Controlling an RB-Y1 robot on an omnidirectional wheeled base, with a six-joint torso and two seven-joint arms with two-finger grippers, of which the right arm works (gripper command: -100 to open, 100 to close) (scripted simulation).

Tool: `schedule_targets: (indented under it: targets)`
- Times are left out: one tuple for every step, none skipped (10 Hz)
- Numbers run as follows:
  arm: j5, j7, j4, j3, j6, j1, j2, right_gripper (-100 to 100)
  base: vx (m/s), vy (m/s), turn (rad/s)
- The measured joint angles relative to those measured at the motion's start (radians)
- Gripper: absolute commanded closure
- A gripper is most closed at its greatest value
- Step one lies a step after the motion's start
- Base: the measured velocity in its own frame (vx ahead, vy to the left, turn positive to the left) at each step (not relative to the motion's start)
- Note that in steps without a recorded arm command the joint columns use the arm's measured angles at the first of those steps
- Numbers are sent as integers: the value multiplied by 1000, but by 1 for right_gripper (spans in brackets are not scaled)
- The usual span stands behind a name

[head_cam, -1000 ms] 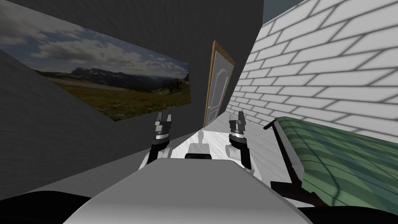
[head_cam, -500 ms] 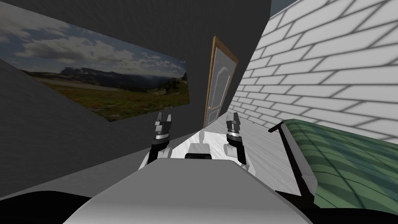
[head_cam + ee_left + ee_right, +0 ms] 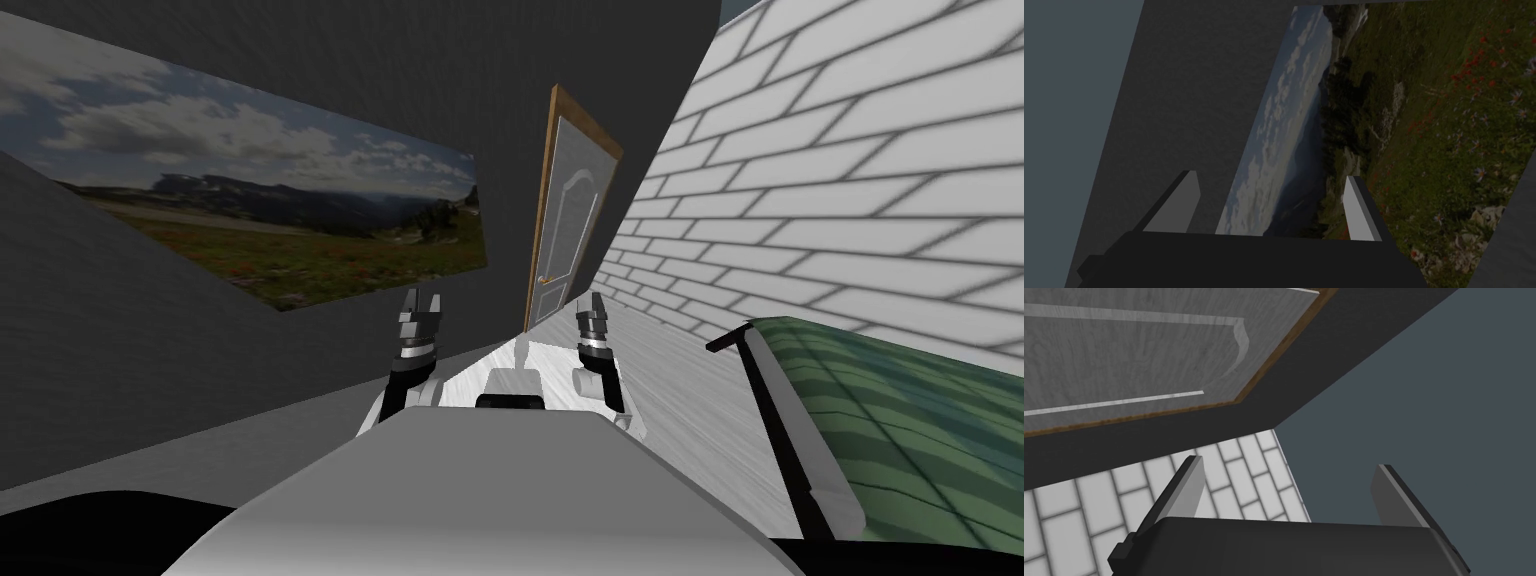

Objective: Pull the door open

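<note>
**Both arms up, door well ahead**

Two forearms rise side by side, hands pointing up and forward. The left gripper (image 3: 422, 298) has its two fingers spread wide and holds nothing; it faces the one landscape picture (image 3: 270, 215) on the dark wall. The right gripper (image 3: 591, 301) is just as wide and also holds nothing, aimed toward the door's upper corner. The one grey door (image 3: 565, 215) sits in a brown frame on the dark wall near the white brick wall (image 3: 850, 180), well apart from both grippers. It has one small handle (image 3: 543, 279). One green-covered bed (image 3: 900, 420) lies to the right.
</note>
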Motion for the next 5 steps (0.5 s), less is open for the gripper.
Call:
schedule_targets:
  targets:
    - [0, -2, 24, 5, -4, -7, -3, -100, 70, -98, 102]
    - [1, -2, 52, 11, -12, -16, -5, -100, 48, -92, 139]
    - [-1, -5, 88, 11, -16, -38, -11, -100, 61, -118, 107]
    - [-3, -8, 117, 13, -19, -51, -16, -100, 92, -121, 116]
    - [-5, -12, 138, 15, -17, -61, -22, -100, 100, -121, 124]
